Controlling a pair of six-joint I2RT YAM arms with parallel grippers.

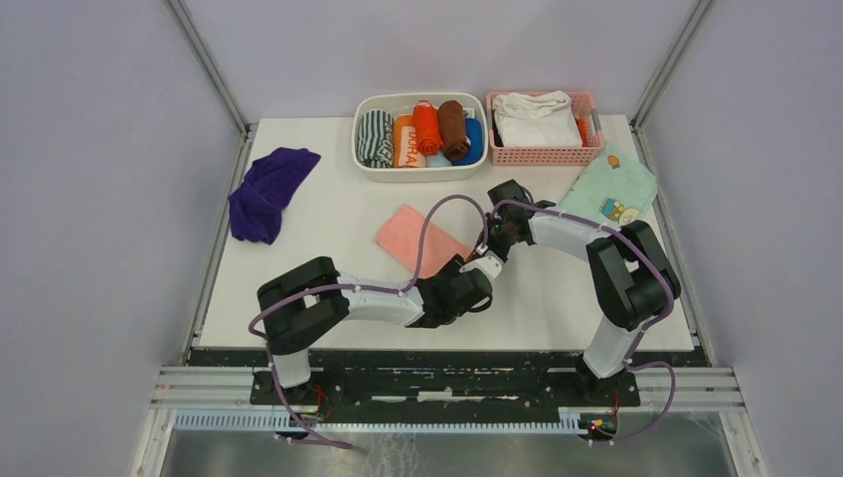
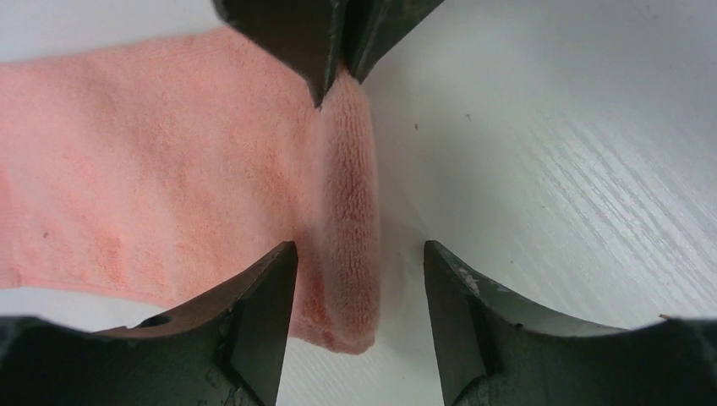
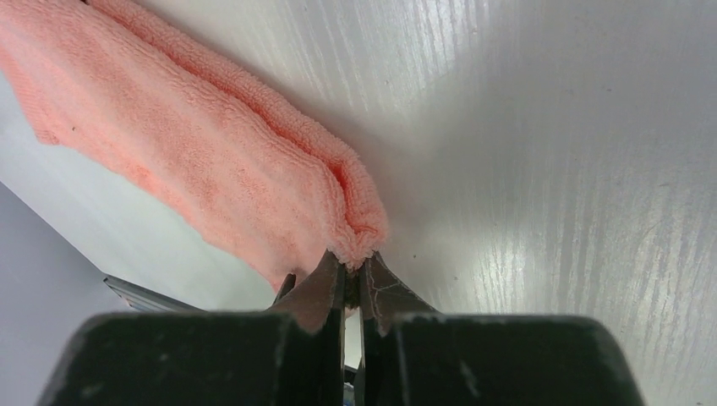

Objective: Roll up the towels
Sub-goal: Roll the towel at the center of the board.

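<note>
My gripper (image 3: 353, 269) is pinched on the end of the salmon-pink towel (image 3: 211, 169). The two dark fingers (image 3: 317, 292) stand almost together, with only a sliver of terry cloth between their tips. At that end the towel is doubled over, so a thick rounded lip sits right above my fingertips. From there it runs away to the upper left, lying flat on the white table (image 3: 550, 169). Its lower long side runs near my left arm, which cuts across the lower left of my view. A dark bar (image 3: 139, 293) pokes out just beside that arm.
</note>
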